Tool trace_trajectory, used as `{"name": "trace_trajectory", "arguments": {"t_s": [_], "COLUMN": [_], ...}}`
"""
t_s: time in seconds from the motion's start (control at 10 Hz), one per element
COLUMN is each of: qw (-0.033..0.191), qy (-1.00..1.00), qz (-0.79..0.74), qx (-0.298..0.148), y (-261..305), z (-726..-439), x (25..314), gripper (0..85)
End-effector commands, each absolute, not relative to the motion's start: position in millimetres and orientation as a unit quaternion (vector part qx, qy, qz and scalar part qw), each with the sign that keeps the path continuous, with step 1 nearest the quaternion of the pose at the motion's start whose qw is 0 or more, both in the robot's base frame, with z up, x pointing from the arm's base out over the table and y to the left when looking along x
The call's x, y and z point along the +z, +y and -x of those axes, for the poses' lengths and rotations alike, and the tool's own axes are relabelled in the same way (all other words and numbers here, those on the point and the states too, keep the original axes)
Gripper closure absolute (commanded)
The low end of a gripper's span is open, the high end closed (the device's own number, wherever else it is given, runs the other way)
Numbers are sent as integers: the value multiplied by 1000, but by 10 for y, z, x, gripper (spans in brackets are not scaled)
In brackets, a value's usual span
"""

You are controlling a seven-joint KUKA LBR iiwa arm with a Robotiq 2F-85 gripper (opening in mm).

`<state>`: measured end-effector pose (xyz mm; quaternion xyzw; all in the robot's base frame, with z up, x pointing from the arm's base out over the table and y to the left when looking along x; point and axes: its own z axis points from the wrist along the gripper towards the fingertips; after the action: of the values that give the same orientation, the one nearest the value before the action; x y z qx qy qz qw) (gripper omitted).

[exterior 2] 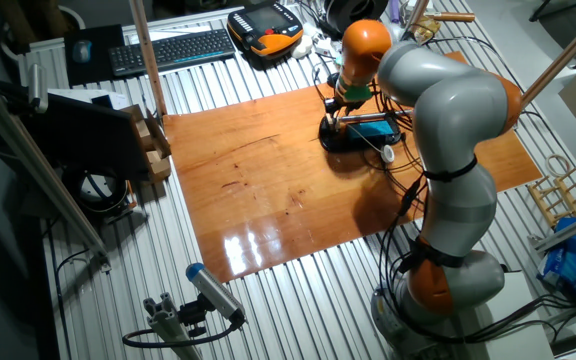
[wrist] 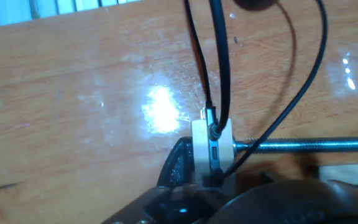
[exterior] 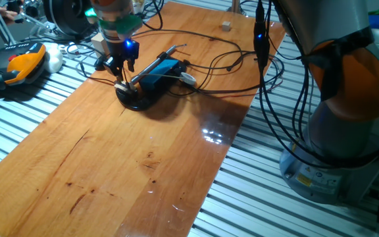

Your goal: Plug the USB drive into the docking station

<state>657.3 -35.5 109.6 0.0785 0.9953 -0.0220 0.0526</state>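
The dock (exterior: 158,71) sits upper centre of the frame on the worktop (exterior: 130,158). The pincer (exterior: 122,66) hangs at its left end; I cannot tell if it grips the drive. Step: insertion, or release and withdrawal; the views leave it open. Next: if it still has the drive to insert, line up the port and push straight in; if it has let go, lift away and leave the drive in place.

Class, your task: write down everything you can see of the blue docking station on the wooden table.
The docking station is a flat, bright-blue rectangular box on a black curved base, lying tilted on the wooden table near its far edge. Thin black cables run from it across the wood. The gripper hangs just above its nearer end; the pictures do not settle whether they touch.
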Motion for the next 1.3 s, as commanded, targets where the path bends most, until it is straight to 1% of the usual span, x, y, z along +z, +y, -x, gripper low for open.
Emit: {"name": "trace_trajectory", "arguments": {"t_s": [0.0, 0.2, 0.3, 0.4, 0.6, 0.7, 0.9, 1.0, 1.1, 1.2], "qw": [48, 35, 35, 30, 13, 8, 4, 11, 26, 47], "qy": [996, 997, 997, 997, 998, 998, 999, 999, 999, 999], "qz": [-77, -73, -72, -71, -62, -56, -49, -39, -21, 6], "qx": [-24, -17, -17, -18, -18, -14, -4, 0, 5, 3], "y": [-354, -397, -399, -374, -342, -334, -325, -313, -308, -312], "z": [-6573, -6602, -6599, -6577, -6551, -6549, -6567, -6588, -6590, -6567], "x": [1199, 1413, 1505, 1602, 1846, 1947, 2123, 2199, 2249, 2270], "gripper": [510, 510, 510, 680, 680, 850, 850, 850, 850, 850]}}
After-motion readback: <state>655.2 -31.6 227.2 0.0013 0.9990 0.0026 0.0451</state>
